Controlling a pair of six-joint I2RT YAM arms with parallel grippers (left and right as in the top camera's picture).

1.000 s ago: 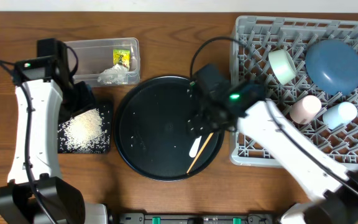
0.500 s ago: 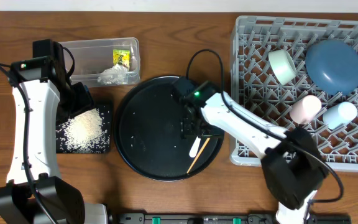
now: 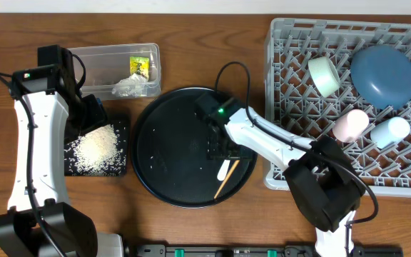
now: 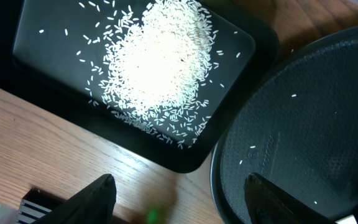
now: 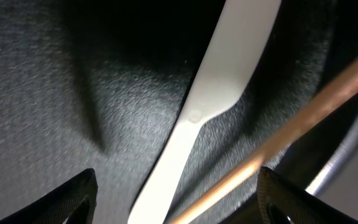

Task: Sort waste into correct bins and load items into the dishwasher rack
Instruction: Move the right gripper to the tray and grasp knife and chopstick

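My right gripper (image 3: 225,148) is open, low over the round black tray (image 3: 163,164), its fingers (image 5: 176,199) straddling the white spoon (image 5: 210,93) and the wooden chopstick (image 5: 303,121). Both lie on the tray (image 3: 225,171). My left gripper (image 4: 179,199) is open and empty beside the shallow black tray (image 3: 116,168) with the white rice pile (image 3: 95,148); the rice also shows in the left wrist view (image 4: 154,59). The clear tub (image 3: 98,61) holds the yellow-green wrapper (image 3: 140,66) and whitish scraps (image 3: 130,86). The grey rack (image 3: 291,175) holds the dark blue bowl (image 3: 383,75), mint bowl (image 3: 325,76), pink cup (image 3: 351,124) and pale blue cup (image 3: 391,131).
A few stray rice grains lie on the round tray (image 4: 291,124). Bare wooden table (image 3: 191,36) shows behind the trays and between the black tray and round tray. A black cable (image 3: 223,71) loops above the right arm.
My right arm has turned its gripper and lowered it over the spoon and chopstick on the round tray. The left arm has barely moved.
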